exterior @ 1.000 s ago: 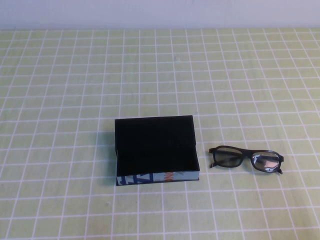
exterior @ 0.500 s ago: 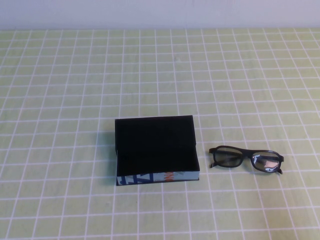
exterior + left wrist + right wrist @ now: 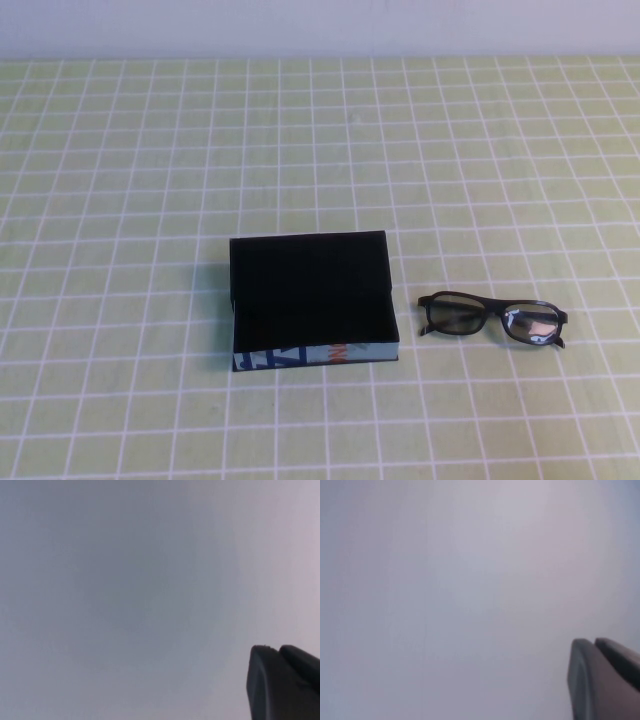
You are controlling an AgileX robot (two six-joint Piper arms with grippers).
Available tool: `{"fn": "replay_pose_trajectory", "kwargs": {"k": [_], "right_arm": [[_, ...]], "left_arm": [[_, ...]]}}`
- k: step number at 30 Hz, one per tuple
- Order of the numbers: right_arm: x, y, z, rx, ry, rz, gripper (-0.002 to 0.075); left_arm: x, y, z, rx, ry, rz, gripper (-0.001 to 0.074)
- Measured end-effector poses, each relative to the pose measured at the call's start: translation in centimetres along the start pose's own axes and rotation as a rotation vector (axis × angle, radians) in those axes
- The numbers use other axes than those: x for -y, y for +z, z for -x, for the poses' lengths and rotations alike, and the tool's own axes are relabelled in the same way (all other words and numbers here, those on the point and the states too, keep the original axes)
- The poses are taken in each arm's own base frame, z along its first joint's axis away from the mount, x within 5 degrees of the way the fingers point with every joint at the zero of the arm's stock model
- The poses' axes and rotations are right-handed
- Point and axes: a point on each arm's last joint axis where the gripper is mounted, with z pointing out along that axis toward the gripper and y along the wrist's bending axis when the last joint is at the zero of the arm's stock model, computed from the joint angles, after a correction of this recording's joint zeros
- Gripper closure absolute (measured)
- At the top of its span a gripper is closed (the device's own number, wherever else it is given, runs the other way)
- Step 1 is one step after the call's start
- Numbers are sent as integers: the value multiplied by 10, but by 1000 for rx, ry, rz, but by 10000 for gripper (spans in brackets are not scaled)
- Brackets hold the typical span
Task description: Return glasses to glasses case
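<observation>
The glasses case (image 3: 310,295), a black box whose front side is light blue with dark blue and orange print, lies near the middle of the table in the high view, showing a black inside. The glasses (image 3: 492,318), black and thick-rimmed, lie flat on the cloth just to its right, apart from it. Neither arm shows in the high view. My left gripper (image 3: 276,650) faces a plain grey surface in the left wrist view, its fingers pressed together on nothing. My right gripper (image 3: 594,642) looks the same in the right wrist view, shut and empty.
A yellow-green cloth with a white grid (image 3: 150,180) covers the whole table. A pale wall (image 3: 320,25) runs along the far edge. Nothing else stands on the cloth.
</observation>
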Motion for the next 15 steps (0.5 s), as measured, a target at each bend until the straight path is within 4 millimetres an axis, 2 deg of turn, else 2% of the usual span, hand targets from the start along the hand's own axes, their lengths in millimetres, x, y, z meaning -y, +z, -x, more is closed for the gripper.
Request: {"fn": "replay_pose_trajectory", "kwargs": {"k": [4,7,10,13,15], "right_arm": [[2,0,26,233,101,-16,743],[2,6,55,315,203,0,743],[0,15,93,341,326,33,743],[-4,21,136,318,406,64,743],[-6,30,158,286,418,72,743]], "left_arm": [[1,2,20,153,-71,-13,738],[3,11,51,228,-95,-23,738],[5,19,87,267,-104,-29,738],[7,32,118,240,-109,-28,738],[8,44,135,196,-111,-25,738]]}}
